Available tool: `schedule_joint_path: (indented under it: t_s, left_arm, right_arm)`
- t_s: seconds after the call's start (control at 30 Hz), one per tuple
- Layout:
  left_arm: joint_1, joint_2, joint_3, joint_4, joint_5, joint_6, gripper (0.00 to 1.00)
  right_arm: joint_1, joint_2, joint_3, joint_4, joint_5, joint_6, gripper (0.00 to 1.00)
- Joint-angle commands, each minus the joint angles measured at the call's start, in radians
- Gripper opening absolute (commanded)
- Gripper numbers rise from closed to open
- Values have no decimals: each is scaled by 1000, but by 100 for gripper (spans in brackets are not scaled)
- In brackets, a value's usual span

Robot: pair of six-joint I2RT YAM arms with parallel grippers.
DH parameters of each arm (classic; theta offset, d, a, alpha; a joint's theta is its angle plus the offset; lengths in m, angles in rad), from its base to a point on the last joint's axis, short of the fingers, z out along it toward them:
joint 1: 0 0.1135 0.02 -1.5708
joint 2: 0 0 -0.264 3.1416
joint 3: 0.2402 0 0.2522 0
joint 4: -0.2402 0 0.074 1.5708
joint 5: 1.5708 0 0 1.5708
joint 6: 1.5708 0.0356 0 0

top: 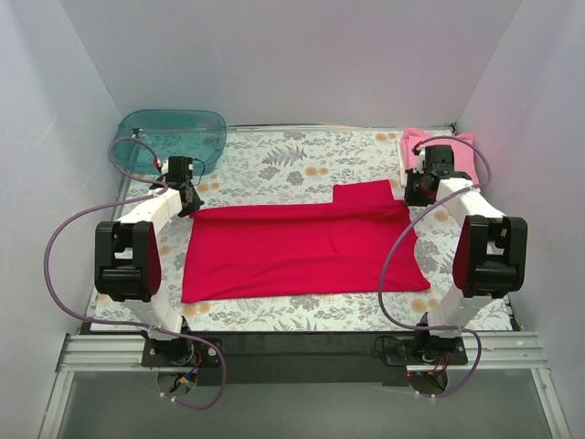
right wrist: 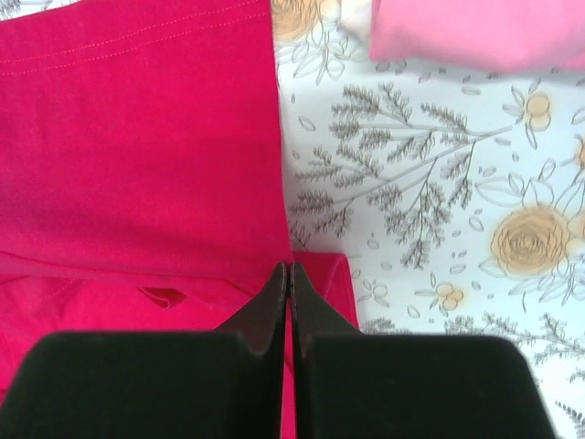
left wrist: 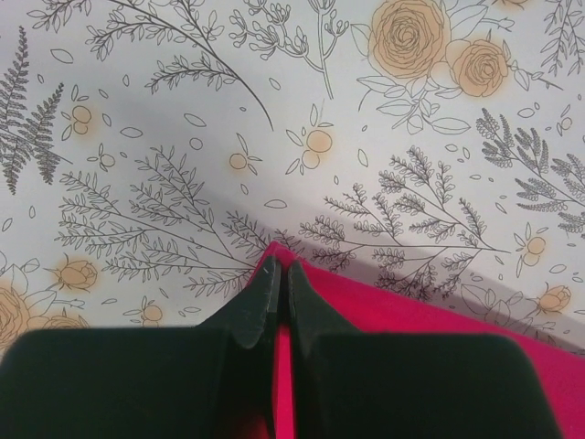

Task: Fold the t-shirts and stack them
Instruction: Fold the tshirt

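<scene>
Left gripper [left wrist: 277,273] clenched on red t-shirt [top: 302,251], 10 o'clock corner; right gripper [right wrist: 290,273] likewise, 2 o'clock corner, likely readying fold.

Plain white walls on three sides: back wall [top: 292,55], left wall [top: 46,137], right wall [top: 548,101] — table boxed in. Table [top: 292,160] covered by a white cloth [left wrist: 183,101] printed with grey ferns, sprigs and pale orange roses. Teal see-through tub [top: 174,133] in the far left corner. Near edge: black plate [top: 302,346] on an aluminium rail [top: 101,352], grey floor [top: 302,407] below. Light soft and even — one faint diagonal shadow [left wrist: 430,261] on the cloth in the left wrist view.
</scene>
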Motion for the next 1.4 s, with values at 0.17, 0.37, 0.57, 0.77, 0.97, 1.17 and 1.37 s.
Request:
schedule_joint_path:
  t_s: [0.17, 0.37, 0.57, 0.77, 0.97, 1.17, 1.37]
  left_arm:
    - [15, -106, -9, -48, -29, -6, 0]
    - [15, -148, -64, -63, -27, -18, 0]
    - [15, -191, -124, -68, -24, -23, 0]
    - [15, -185, -178, -51, -16, -32, 0]
    - [15, -172, -218, -37, 10, -62, 0]
    - [15, -166, -250, -31, 13, -87, 1]
    - [15, -187, -256, -30, 5, -90, 20]
  right_arm:
    - [-14, -118, -77, -24, 29, 13, 1]
    - [-15, -164, -128, -32, 31, 18, 1]
    - [-17, -190, -169, -41, 31, 24, 1]
    - [-17, -166, -208, -45, 35, 59, 1]
    - [-17, -109, -220, -50, 23, 89, 1]
    - [-17, -81, -222, -50, 17, 113, 1]
    - [-17, -106, -211, -68, 15, 124, 19]
